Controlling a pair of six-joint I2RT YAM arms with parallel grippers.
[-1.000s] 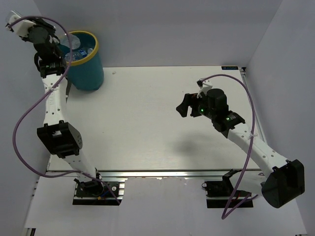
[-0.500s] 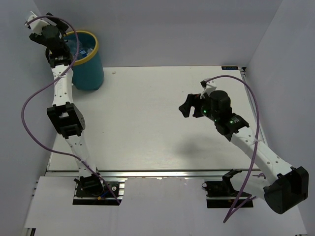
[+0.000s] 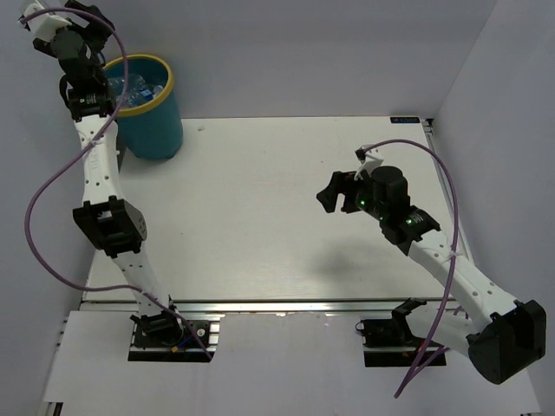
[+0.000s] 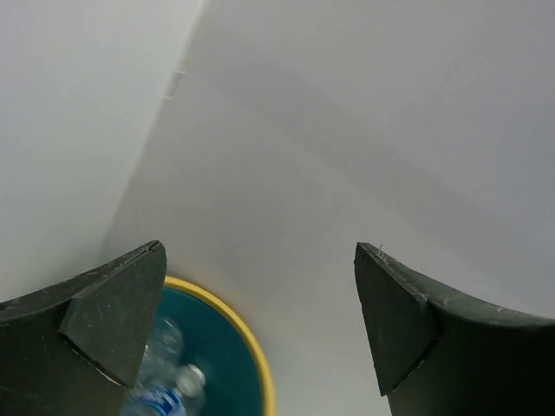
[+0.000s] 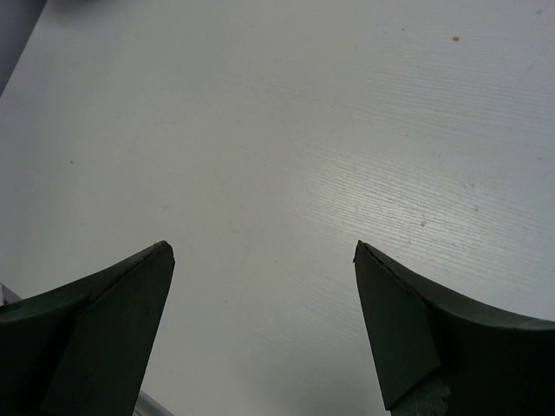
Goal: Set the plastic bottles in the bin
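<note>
Several bottles [image 3: 140,87] in bin [image 3: 161,132], wall [image 3: 303,52] behind

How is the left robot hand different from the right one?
The left gripper is raised high by the back wall, near the bin. The right gripper hangs over the table, far from the bin. Below the left gripper you can see bottles inside the bin. Below the right gripper you see only table. They are alike too: both are open and hold nothing.
</note>
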